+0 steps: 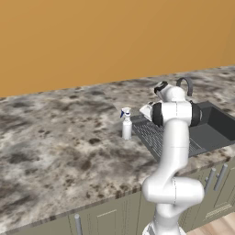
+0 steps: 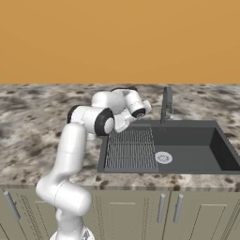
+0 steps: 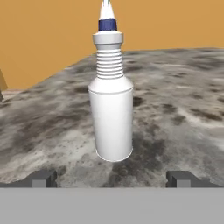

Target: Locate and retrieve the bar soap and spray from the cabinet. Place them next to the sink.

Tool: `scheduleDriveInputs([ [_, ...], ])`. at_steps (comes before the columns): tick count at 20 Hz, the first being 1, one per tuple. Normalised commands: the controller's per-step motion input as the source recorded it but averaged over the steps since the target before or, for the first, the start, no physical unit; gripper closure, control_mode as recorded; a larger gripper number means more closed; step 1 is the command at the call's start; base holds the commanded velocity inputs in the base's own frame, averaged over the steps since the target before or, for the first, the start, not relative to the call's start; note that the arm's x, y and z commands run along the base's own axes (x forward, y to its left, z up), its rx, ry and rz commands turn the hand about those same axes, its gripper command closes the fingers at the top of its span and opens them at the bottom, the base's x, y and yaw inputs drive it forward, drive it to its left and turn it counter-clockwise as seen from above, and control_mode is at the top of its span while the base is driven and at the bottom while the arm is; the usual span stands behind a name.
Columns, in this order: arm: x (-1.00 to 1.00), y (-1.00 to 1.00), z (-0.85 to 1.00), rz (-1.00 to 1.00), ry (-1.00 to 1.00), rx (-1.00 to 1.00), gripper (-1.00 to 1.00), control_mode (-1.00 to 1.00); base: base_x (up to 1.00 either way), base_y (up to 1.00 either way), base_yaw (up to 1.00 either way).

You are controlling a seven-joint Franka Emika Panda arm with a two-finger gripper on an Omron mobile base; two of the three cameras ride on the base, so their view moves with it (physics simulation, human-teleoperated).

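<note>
Spray (image 3: 111, 118) upright on marble counter (image 1: 55, 142), just beside sink (image 2: 187, 150), jaws open, apart from it

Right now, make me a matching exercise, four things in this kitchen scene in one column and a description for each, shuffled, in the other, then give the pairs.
Things
1. spray
2. sink
3. faucet
4. gripper

Descriptions
A. dark grey basin with a ribbed drainboard
B. open, its tips wide apart with the bottle ahead of them
C. upright on the counter beside the drainboard
D. dark, rising at the back edge of the basin

Pairs: 1-C, 2-A, 3-D, 4-B
</note>
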Motion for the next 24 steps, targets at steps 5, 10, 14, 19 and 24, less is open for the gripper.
scheduleDriveInputs([
  [5,-0.59,-0.27,0.28,-0.14,-0.17,-0.2,-1.0,-1.0,0.0,0.0,0.0],
  [10,-0.4,0.0,0.52,-0.12,-0.06,-0.23,-1.0,-1.0,0.0,0.0,0.0],
  [14,-0.54,0.12,0.39,-0.12,-0.16,-0.22,-1.0,-1.0,0.0,0.0,0.0],
  [19,-0.46,0.05,0.28,-0.17,-0.08,-0.19,-1.0,-1.0,0.0,0.0,0.0],
  [24,-0.37,0.16,0.29,-0.12,-0.06,-0.19,-1.0,-1.0,0.0,0.0,0.0],
])
